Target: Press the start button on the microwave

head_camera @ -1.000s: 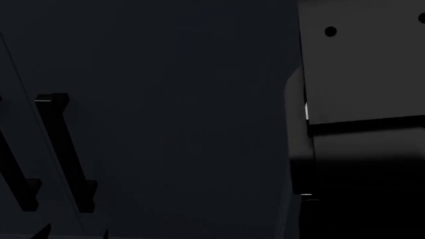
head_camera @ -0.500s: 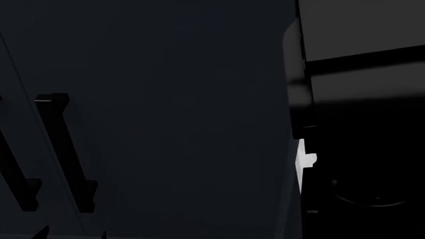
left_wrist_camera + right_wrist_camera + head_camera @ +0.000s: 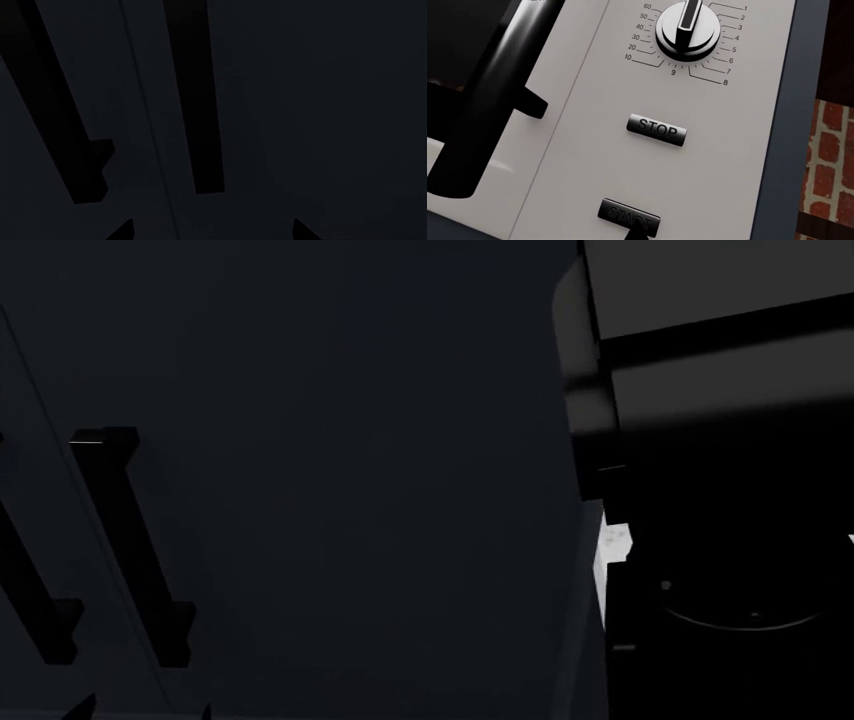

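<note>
Two buttons showed on the microwave (image 3: 694, 150) panel in the right wrist view: STOP (image 3: 656, 130) below the dial (image 3: 687, 30), START (image 3: 629, 217) below that, with the door handle (image 3: 487, 110) alongside. A dark tip of the right claw (image 3: 639, 231) overlapped the START label; whether it touched or merely hovered could not be told. Only that tip showed, so I cannot tell if the claw was open or closed. Left wrist view was almost black: two left claw fingertips (image 3: 123, 231) stood apart, holding nothing, so open. Head view showed mostly dark bulk. Judgement: approach done, aim good; the press itself unconfirmed, no sign the oven had started.
</note>
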